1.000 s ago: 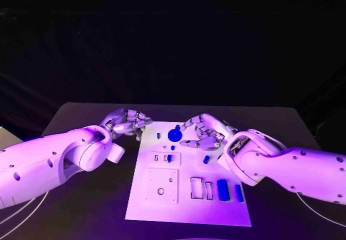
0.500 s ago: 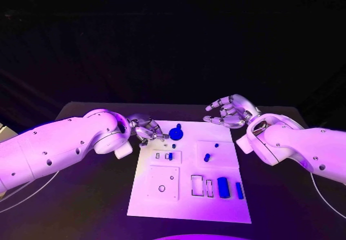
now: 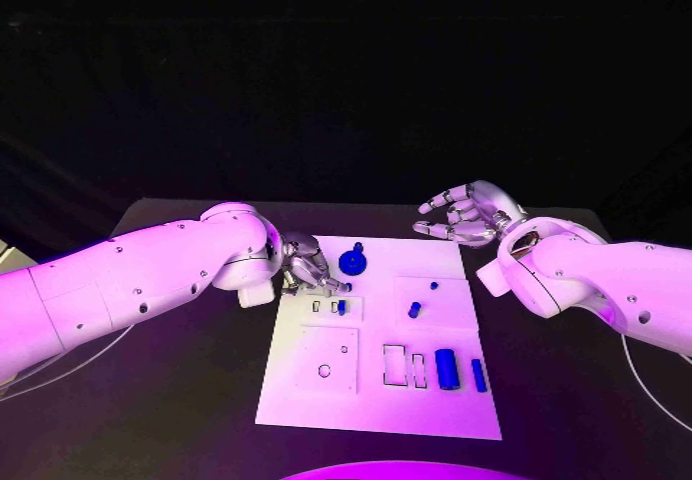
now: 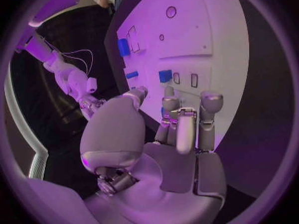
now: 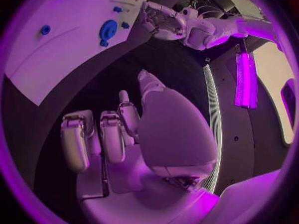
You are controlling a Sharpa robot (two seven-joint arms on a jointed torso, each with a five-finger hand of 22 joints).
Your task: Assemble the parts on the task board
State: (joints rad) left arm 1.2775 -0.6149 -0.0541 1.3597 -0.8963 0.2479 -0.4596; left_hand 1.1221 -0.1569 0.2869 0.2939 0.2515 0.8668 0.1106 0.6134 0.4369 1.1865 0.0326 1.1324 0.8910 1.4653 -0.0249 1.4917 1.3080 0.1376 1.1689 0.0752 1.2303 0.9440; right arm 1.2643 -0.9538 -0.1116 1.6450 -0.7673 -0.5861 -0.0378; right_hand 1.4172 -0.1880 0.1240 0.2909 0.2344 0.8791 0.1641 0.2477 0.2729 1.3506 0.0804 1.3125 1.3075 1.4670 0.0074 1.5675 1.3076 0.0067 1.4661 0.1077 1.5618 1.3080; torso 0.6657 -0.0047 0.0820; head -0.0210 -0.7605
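The white task board [image 3: 325, 400] lies in the middle of the black table. On its far part stands a round blue part [image 3: 353, 264], also visible from the right wrist [image 5: 107, 30]. Small blue parts [image 3: 414, 310] lie mid-board, and two blue blocks [image 3: 447, 370] sit near the front right. My left hand [image 3: 307, 266] hovers over the board's far left side, fingertips by the small slots [image 3: 316, 306]; its fingers [image 4: 211, 109] are apart with nothing seen between them. My right hand [image 3: 464, 215] is raised beyond the board's far right corner, fingers spread and empty.
My left forearm [image 3: 159, 270] stretches across the table left of the board. My right forearm [image 3: 591, 280] lies to the board's right. Bare black table [image 3: 173, 400] surrounds the board at the front and on both sides.
My right hand has drawn back from over the board's far middle to beyond its far right corner. My left hand has moved from the board's left edge onto its far left part.
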